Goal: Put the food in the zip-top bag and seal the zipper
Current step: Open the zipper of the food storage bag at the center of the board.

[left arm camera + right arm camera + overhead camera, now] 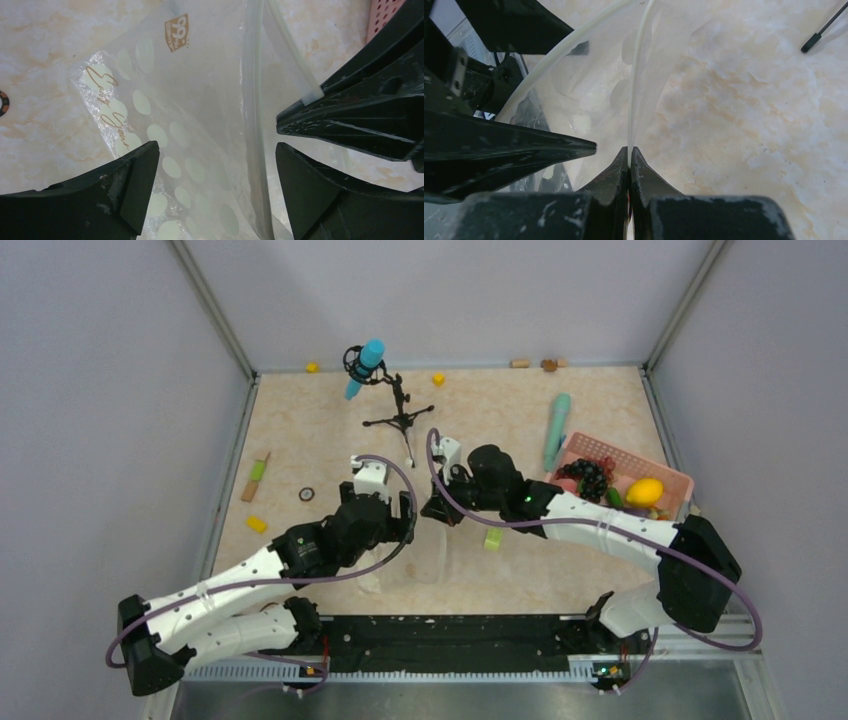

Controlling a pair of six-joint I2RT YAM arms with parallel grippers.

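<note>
Nearest to the arms, at the middle of the bench (560,410) and toward its near edge, is the zip-top bag (432,562). It is clear, with pale dots, and nothing shows inside it. Its lower part seems to rest on the bench surface, and its mouth is lifted between the two grippers.

The left gripper (215,165) is just over the dotted film. Its jaws are released and stand wide, one on each side of the film, and they grasp nothing. I judge it is free either to take the other lip of the mouth or to go for the food.

The right gripper (630,150) is just beside it. Its jaws are clenched on the zipper (636,75), on one lip only. The second lip curves away from the first, so the mouth gapes. This hold probably serves to keep the opening up and ready.

A lime-green cylinder (492,538) lies near the bag on its right side.

Farther away, at the right edge of the bench, the pink basket (668,476) holds the grape bunch (590,478), the lemon (643,491) and the green vegetable (613,497). No food is in the bag, so filling is not yet begun, and sealing comes after.
</note>
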